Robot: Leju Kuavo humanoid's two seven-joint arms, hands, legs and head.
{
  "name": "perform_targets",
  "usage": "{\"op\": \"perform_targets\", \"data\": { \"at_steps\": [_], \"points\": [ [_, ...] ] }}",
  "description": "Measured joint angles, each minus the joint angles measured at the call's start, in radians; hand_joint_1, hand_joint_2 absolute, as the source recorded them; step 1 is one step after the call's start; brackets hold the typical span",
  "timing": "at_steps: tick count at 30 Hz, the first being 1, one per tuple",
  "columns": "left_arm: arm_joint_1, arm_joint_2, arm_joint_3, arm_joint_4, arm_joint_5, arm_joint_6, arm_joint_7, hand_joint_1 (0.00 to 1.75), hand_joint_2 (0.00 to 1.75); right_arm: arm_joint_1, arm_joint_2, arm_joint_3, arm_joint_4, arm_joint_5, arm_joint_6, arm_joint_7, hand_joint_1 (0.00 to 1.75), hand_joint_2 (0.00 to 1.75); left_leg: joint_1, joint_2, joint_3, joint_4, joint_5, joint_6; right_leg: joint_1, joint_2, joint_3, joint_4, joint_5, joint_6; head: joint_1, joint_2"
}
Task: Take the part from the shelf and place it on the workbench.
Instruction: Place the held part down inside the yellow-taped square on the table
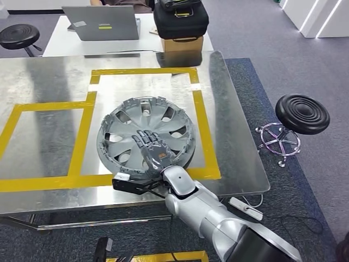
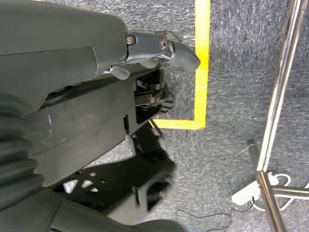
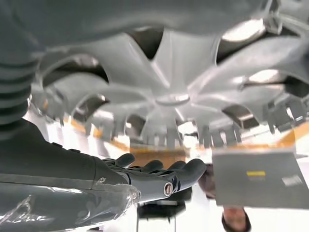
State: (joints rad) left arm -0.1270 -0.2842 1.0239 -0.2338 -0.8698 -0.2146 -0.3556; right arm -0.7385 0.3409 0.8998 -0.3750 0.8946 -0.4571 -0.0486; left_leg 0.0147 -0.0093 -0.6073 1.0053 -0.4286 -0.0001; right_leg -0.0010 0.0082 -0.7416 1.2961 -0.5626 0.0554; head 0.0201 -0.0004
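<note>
Over the metal worktop we see our right hand spread flat, fingers apart and grasping nothing, lying above the grey wheel cover; whether it touches we cannot tell. The cover lies inside the yellow tape square, hollow side up, its rim lined with clips. Our left hand hangs above the carpet, its state unclear

A workshop-style lab or office: a metal-topped counter marked with yellow tape, grey carpet floor, black round stools, and a laptop on a white desk behind.
</note>
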Motion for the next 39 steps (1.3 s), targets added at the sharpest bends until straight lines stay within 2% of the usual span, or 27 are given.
{"op": "perform_targets", "data": {
  "at_steps": [1, 2, 4, 5, 6, 7, 10, 11, 13, 15, 16, 18, 22, 24, 26, 28, 30, 32, 33, 34, 35, 36, 37, 39],
  "points": [
    [0.0, 0.0, 0.0, 0.0, 0.001, -0.001, 0.0, 0.0, 0.0, -0.005, -0.001, -0.003, 0.0, 0.011, -0.008, -0.003, 0.0, 0.0, -0.001, 0.0, 0.001, 0.0, -0.001, 0.001, 0.0, 0.0, -0.015, 0.026, 0.0, 0.0, 0.0, 0.0],
    [0.001, 0.0, 0.0, 0.0, 0.003, -0.001, -0.001, 0.0, 0.0, -0.012, -0.003, -0.008, -0.002, 0.017, -0.019, -0.008, 0.0, 0.0, -0.001, -0.001, 0.002, 0.0, -0.001, 0.001, 0.0, 0.0, -0.009, 0.008, 0.021, -0.001, 0.0, 0.0],
    [0.002, -0.001, 0.0, 0.0, 0.009, 0.003, -0.006, 0.0, 0.0, -0.031, -0.011, -0.034, -0.018, 0.015, -0.056, -0.028, 0.0, 0.0, 0.0, -0.003, 0.008, 0.001, -0.004, -0.003, 0.0, 0.0, 0.051, -0.122, 0.093, -0.005, 0.001, 0.0],
    [0.003, -0.001, 0.0, 0.0, 0.014, 0.004, -0.01, 0.0, 0.0, -0.042, -0.018, -0.053, -0.034, 0.011, -0.075, -0.04, 0.0, 0.0, -0.002, -0.004, 0.009, 0.002, -0.006, -0.007, 0.0, 0.0, 0.085, -0.192, 0.118, -0.008, 0.001, 0.0],
    [0.004, -0.001, 0.001, 0.0, 0.019, 0.006, -0.014, 0.0, 0.0, -0.051, -0.028, -0.076, -0.059, 0.007, -0.09, -0.053, 0.0, 0.0, -0.003, -0.004, 0.009, 0.002, -0.007, -0.011, 0.001, 0.001, 0.108, -0.237, 0.132, -0.011, 0.0, 0.0],
    [0.007, 0.0, 0.001, 0.0, 0.024, 0.007, -0.019, 0.0, 0.0, -0.057, -0.04, -0.103, -0.094, 0.006, -0.098, -0.064, 0.0, 0.0, -0.005, -0.004, 0.008, 0.002, -0.007, -0.016, 0.002, 0.002, 0.118, -0.258, 0.133, -0.014, -0.001, 0.0],
    [0.018, 0.001, 0.004, 0.0, 0.042, 0.009, -0.032, 0.0, 0.0, -0.054, -0.082, -0.199, -0.241, -0.002, -0.103, -0.098, 0.0, 0.0, -0.004, -0.003, 0.006, 0.001, -0.008, -0.031, 0.002, 0.006, 0.117, -0.263, 0.134, -0.029, -0.002, 0.0],
    [0.021, 0.001, 0.006, 0.001, 0.048, 0.01, -0.036, 0.0, 0.0, -0.048, -0.093, -0.227, -0.293, -0.011, -0.103, -0.112, 0.0, 0.0, -0.004, -0.002, 0.002, 0.011, -0.017, -0.037, 0.0, 0.006, 0.118, -0.265, 0.135, -0.033, -0.004, 0.0],
    [0.024, 0.002, 0.012, 0.001, 0.066, 0.008, -0.043, 0.0, 0.0, -0.016, -0.118, -0.285, -0.43, -0.041, -0.101, -0.142, 0.0, 0.0, -0.004, 0.0, -0.037, 0.091, -0.066, -0.045, -0.005, 0.003, 0.121, -0.268, 0.136, -0.04, -0.01, 0.0],
    [0.027, 0.004, 0.023, 0.001, 0.086, 0.002, -0.049, 0.0, 0.0, 0.033, -0.15, -0.35, -0.598, -0.086, -0.099, -0.174, 0.0, 0.0, -0.004, 0.0, -0.104, 0.224, -0.125, -0.048, -0.005, -0.002, 0.122, -0.268, 0.134, -0.044, -0.015, 0.0],
    [0.028, 0.004, 0.028, 0.001, 0.093, 0.001, -0.051, 0.0, 0.0, 0.052, -0.162, -0.376, -0.66, -0.106, -0.099, -0.187, 0.0, 0.0, -0.005, 0.001, -0.128, 0.272, -0.141, -0.049, -0.005, -0.004, 0.122, -0.268, 0.133, -0.044, -0.015, 0.0],
    [0.03, 0.005, 0.034, 0.001, 0.099, 0.0, -0.054, 0.0, 0.0, 0.069, -0.17, -0.399, -0.711, -0.127, -0.102, -0.201, 0.0, 0.0, -0.005, 0.001, -0.147, 0.309, -0.149, -0.049, -0.005, -0.005, 0.123, -0.268, 0.133, -0.045, -0.015, 0.0],
    [0.03, 0.006, 0.036, 0.001, 0.102, 0.001, -0.055, 0.0, 0.0, 0.078, -0.172, -0.408, -0.73, -0.142, -0.105, -0.208, 0.0, 0.0, -0.005, 0.001, -0.147, 0.307, -0.141, -0.048, -0.005, -0.005, 0.123, -0.268, 0.132, -0.045, -0.015, 0.0],
    [0.033, 0.007, 0.053, 0.001, 0.123, 0.009, -0.059, 0.0, 0.0, 0.177, -0.188, -0.449, -0.923, -0.225, -0.143, -0.277, 0.0, 0.0, -0.003, 0.0, -0.075, 0.166, -0.069, -0.041, -0.004, -0.001, 0.127, -0.267, 0.128, -0.035, -0.016, 0.0],
    [0.037, 0.008, 0.079, 0.001, 0.153, 0.015, -0.065, 0.0, 0.0, 0.319, -0.21, -0.49, -1.172, -0.327, -0.196, -0.369, 0.0, 0.0, -0.004, -0.002, -0.001, 0.018, -0.009, -0.027, -0.002, 0.003, 0.131, -0.266, 0.122, -0.021, -0.017, 0.0],
    [0.04, 0.007, 0.095, 0.001, 0.176, 0.008, -0.075, 0.0, 0.0, 0.404, -0.217, -0.494, -1.285, -0.372, -0.217, -0.408, 0.0, 0.0, -0.004, -0.003, 0.005, 0.007, -0.015, -0.012, -0.002, 0.002, 0.128, -0.261, 0.113, -0.009, -0.016, 0.0],
    [0.041, 0.007, 0.112, 0.001, 0.197, -0.004, -0.092, 0.0, 0.0, 0.48, -0.22, -0.494, -1.372, -0.401, -0.222, -0.445, 0.0, 0.0, -0.002, -0.003, 0.008, 0.006, -0.016, -0.001, -0.003, 0.001, 0.102, -0.2, 0.072, 0.0, -0.011, 0.0],
    [0.042, 0.007, 0.13, 0.001, 0.214, -0.01, -0.104, 0.0, 0.0, 0.56, -0.221, -0.494, -1.445, -0.415, -0.224, -0.496, 0.0, 0.0, -0.003, -0.004, 0.01, 0.006, -0.018, 0.006, -0.003, 0.0, 0.044, -0.073, 0.009, 0.003, -0.006, 0.0],
    [0.044, 0.006, 0.137, 0.001, 0.219, -0.011, -0.107, 0.0, 0.0, 0.597, -0.221, -0.493, -1.473, -0.415, -0.224, -0.517, 0.0, 0.0, -0.004, -0.004, 0.011, 0.006, -0.019, 0.007, -0.003, 0.0, 0.015, -0.015, -0.012, 0.003, -0.006, 0.0],
    [0.045, 0.006, 0.144, 0.001, 0.223, -0.011, -0.109, 0.0, 0.0, 0.628, -0.221, -0.493, -1.498, -0.413, -0.224, -0.534, 0.0, 0.0, -0.005, -0.003, 0.012, 0.007, -0.02, 0.008, -0.003, 0.0, 0.0, 0.014, -0.014, 0.003, -0.006, 0.0],
    [0.045, 0.006, 0.15, 0.001, 0.227, -0.011, -0.11, 0.0, 0.0, 0.654, -0.221, -0.493, -1.521, -0.41, -0.224, -0.545, 0.0, 0.0, -0.005, -0.003, 0.014, 0.007, -0.021, 0.008, -0.003, 0.0, 0.003, 0.005, 0.001, 0.002, -0.006, 0.0],
    [0.045, 0.006, 0.155, 0.001, 0.231, -0.012, -0.111, 0.0, 0.0, 0.677, -0.221, -0.491, -1.542, -0.405, -0.224, -0.551, 0.0, 0.0, -0.005, -0.003, 0.016, 0.007, -0.023, 0.007, -0.004, 0.0, 0.024, -0.039, 0.031, 0.001, -0.006, 0.0],
    [0.045, 0.005, 0.161, 0.001, 0.235, -0.013, -0.112, 0.0, 0.0, 0.698, -0.221, -0.489, -1.562, -0.4, -0.224, -0.552, 0.0, 0.0, -0.005, -0.004, 0.02, 0.007, -0.025, 0.004, -0.005, -0.001, 0.062, -0.11, 0.066, 0.0, -0.006, 0.0],
    [0.045, 0.004, 0.17, 0.001, 0.245, -0.017, -0.112, 0.0, 0.0, 0.734, -0.222, -0.482, -1.587, -0.389, -0.224, -0.543, 0.0, 0.0, -0.007, -0.005, 0.026, 0.008, -0.03, -0.005, -0.004, 0.0, 0.125, -0.225, 0.102, -0.003, -0.005, 0.0]
  ]
}}
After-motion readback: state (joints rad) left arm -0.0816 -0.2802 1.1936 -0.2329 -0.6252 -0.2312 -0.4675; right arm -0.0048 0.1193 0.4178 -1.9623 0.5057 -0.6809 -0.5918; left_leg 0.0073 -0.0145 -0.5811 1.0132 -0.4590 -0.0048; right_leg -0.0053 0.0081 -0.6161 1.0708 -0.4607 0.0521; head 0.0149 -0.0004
